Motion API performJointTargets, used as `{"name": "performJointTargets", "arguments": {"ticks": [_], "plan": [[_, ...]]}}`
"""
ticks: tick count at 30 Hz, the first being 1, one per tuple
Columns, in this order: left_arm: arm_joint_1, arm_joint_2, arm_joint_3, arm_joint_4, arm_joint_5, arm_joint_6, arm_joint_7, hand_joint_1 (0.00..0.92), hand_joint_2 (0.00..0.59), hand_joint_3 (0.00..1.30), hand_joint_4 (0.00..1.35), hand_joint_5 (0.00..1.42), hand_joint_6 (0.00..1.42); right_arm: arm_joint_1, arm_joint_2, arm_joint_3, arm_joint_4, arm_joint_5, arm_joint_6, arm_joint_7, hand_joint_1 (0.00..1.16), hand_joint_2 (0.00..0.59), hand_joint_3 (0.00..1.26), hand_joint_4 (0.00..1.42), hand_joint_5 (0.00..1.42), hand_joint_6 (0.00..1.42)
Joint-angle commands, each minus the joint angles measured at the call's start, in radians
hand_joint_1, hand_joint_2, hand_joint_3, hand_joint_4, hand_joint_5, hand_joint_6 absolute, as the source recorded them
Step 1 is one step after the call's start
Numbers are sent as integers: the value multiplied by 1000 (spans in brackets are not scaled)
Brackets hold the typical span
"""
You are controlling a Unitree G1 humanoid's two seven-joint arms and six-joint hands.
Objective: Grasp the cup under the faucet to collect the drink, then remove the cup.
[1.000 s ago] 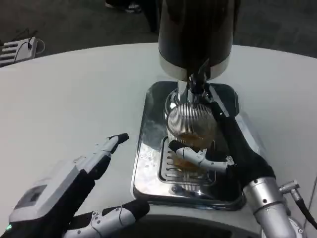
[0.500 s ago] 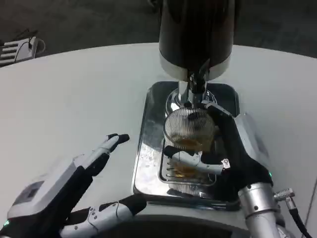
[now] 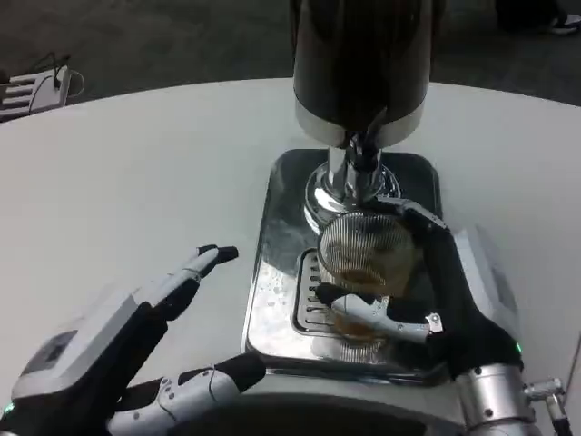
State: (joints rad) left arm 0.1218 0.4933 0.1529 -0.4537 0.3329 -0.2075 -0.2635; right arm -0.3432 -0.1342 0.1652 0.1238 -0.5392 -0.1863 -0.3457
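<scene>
The right hand (image 3: 436,291) grips the glass cup (image 3: 366,263) holding some drink; draw it out level. The left hand (image 3: 136,354) waits, fingers spread, holding nothing.

A round white table (image 3: 136,173) stands on dark grey floor (image 3: 163,41) (dimly lit).
</scene>
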Motion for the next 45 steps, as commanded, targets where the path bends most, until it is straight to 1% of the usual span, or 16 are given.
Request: {"name": "performJointTargets", "arguments": {"ticks": [1, 5, 9, 12, 14, 15, 20, 23, 24, 27, 29, 30, 35, 39, 43, 45], "plan": [[-12, 9, 7, 22, -7, -25, 8, 0, 108, 118, 42, 76, 151, 73, 2, -12, -129, 46, -1, 52, 972, 273, 866, 1164, 1393, 1424], [-30, 9, 4, 33, -8, -33, 10, 0, 108, 118, 42, 76, 152, 139, 6, -20, -238, 93, 30, 126, 966, 273, 885, 1189, 1415, 1424], [-46, 11, 4, 39, -4, -39, 11, 0, 108, 118, 42, 76, 153, 189, 7, -34, -327, 118, 44, 168, 967, 274, 905, 1203, 1424, 1424], [-56, 15, 1, 39, 5, -45, 11, 0, 108, 118, 42, 76, 154, 250, -2, -56, -438, 159, 62, 220, 973, 276, 918, 1219, 1424, 1424], [-62, 18, -1, 41, 10, -49, 11, 0, 108, 118, 42, 76, 151, 278, -8, -67, -491, 179, 75, 250, 975, 276, 929, 1222, 1424, 1424], [-65, 21, -4, 41, 15, -52, 12, 0, 108, 118, 42, 76, 150, 300, -18, -74, -530, 191, 81, 272, 976, 276, 933, 1231, 1424, 1424], [-69, 27, -23, 35, 40, -63, 3, 0, 108, 111, 32, 67, 144, 375, -53, -104, -662, 238, 106, 357, 978, 276, 946, 1233, 1424, 1424], [-62, 28, -35, 25, 46, -69, -3, 0, 108, 108, 19, 53, 131, 434, -88, -134, -752, 274, 105, 419, 978, 276, 955, 1245, 1424, 1424], [-54, 29, -41, 14, 48, -70, -9, 0, 108, 107, 17, 53, 129, 459, -105, -150, -783, 292, 103, 442, 978, 276, 956, 1246, 1424, 1424], [-25, 34, -53, -18, 56, -77, -20, 0, 108, 98, 0, 41, 115, 508, -138, -189, -840, 327, 101, 489, 979, 276, 957, 1247, 1424, 1424], [-5, 37, -57, -38, 55, -82, -25, 0, 108, 88, 0, 30, 111, 529, -151, -209, -865, 346, 103, 510, 979, 276, 957, 1247, 1424, 1424], [11, 41, -57, -55, 58, -89, -29, 0, 108, 86, 0, 29, 111, 546, -165, -227, -884, 359, 100, 527, 979, 276, 959, 1247, 1424, 1424], [84, 51, -50, -124, 64, -105, -45, 0, 108, 74, 0, 16, 97, 605, -209, -298, -947, 422, 100, 592, 979, 276, 965, 1248, 1424, 1424], [128, 57, -43, -163, 68, -117, -54, 0, 108, 59, 0, 6, 92, 638, -223, -338, -984, 455, 108, 622, 979, 276, 966, 1248, 1424, 1424], [182, 60, -20, -210, 69, -127, -60, 0, 108, 58, 0, 2, 85, 688, -234, -388, -1027, 489, 106, 648, 979, 276, 967, 1248, 1424, 1424], [204, 64, -10, -225, 66, -133, -68, 0, 108, 54, 0, 0, 82, 704, -233, -401, -1039, 499, 111, 657, 979, 276, 967, 1248, 1424, 1424]]}}
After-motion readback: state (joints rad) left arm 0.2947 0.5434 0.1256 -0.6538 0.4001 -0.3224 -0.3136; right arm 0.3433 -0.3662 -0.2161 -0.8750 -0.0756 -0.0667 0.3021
